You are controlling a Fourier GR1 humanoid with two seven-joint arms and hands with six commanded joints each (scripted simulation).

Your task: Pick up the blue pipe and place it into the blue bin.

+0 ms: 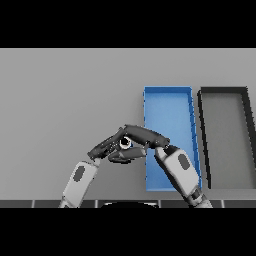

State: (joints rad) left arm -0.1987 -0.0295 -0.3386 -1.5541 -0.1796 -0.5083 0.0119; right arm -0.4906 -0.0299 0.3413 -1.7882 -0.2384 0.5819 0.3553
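Note:
The pipe (125,143) shows as a small ring-shaped end facing up, just left of the blue bin (167,112). It sits between my two hands. My right hand (146,136) reaches left across the blue bin's near part, its fingers over the pipe and its thumb curled under it. My left hand (106,146) comes in from the lower left with straight fingers that reach up to the pipe's left side. The rest of the pipe is hidden by the hands.
A dark bin (225,135) stands right of the blue bin, with a narrow strip of table between them. The grey table (65,100) stretches to the left and far side.

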